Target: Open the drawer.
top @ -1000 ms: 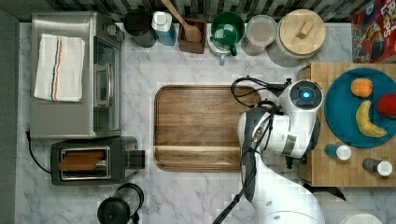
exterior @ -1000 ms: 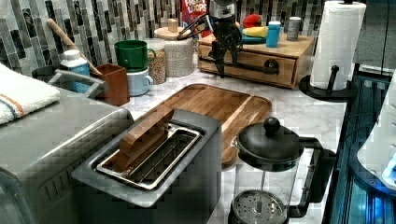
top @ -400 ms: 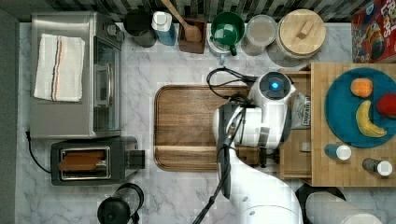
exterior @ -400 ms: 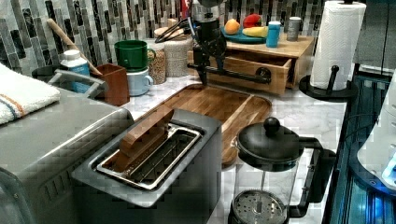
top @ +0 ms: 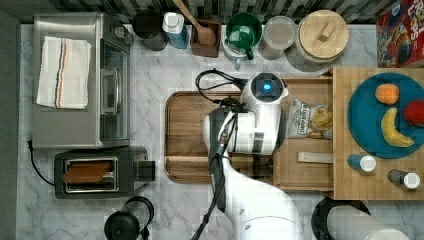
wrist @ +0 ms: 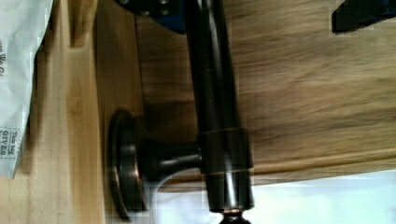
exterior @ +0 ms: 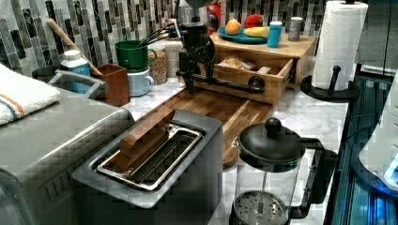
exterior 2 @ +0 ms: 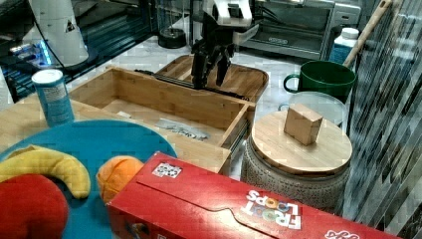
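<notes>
The light wood drawer (top: 302, 172) stands pulled out from its box toward the top view's left, its inside showing. Its long black bar handle (exterior: 227, 82) (exterior 2: 171, 79) (wrist: 215, 116) runs along the front panel (exterior: 234, 91). My gripper (exterior: 190, 82) (exterior 2: 209, 79) reaches down at one end of the handle, open, with the bar between its fingers. In the wrist view one finger (wrist: 154, 9) sits between the bar and the drawer front, and the other is well off the bar. In the top view the arm's wrist (top: 265, 117) covers the handle.
A bag of chips (top: 310, 120) and a small stick (top: 315, 157) lie in the drawer. The drawer front hangs over the brown tray (top: 195, 135). On the box top are a blue plate (top: 367, 132) with fruit and small bottles. A toaster (top: 100, 172), toaster oven (top: 75, 80), French press (top: 125, 225) and jars (top: 322, 32) ring the counter.
The drawer has slid out toward the top view's left, with my gripper moving along at its handle. The drawer's inside and the chip bag have come into sight.
</notes>
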{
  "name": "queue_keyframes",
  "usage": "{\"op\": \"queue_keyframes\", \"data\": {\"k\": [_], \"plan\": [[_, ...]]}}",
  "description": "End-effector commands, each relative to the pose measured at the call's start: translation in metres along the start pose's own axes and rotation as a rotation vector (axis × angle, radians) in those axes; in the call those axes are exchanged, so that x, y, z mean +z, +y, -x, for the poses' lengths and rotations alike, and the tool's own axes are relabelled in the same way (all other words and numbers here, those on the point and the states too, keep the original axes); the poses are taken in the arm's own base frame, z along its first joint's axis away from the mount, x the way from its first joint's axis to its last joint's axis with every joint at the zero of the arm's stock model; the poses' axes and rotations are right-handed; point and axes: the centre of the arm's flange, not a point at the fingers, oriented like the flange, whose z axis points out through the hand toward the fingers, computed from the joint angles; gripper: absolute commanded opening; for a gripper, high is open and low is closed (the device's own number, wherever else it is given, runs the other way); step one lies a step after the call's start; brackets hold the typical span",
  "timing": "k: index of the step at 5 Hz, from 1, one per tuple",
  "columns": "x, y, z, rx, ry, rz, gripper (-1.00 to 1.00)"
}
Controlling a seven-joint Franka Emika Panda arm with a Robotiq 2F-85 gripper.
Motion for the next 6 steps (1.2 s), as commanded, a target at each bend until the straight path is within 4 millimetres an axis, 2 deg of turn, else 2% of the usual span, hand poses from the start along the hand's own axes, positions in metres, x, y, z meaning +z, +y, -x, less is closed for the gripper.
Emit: {"op": "queue_keyframes", "data": {"k": [1,6], "plan": [[-0.0227,-0.1351,0.0020,-0.092,0.030,-0.068,1.00],[-0.0228,-0.1351,0.0020,-0.092,0.030,-0.068,1.00]]}}
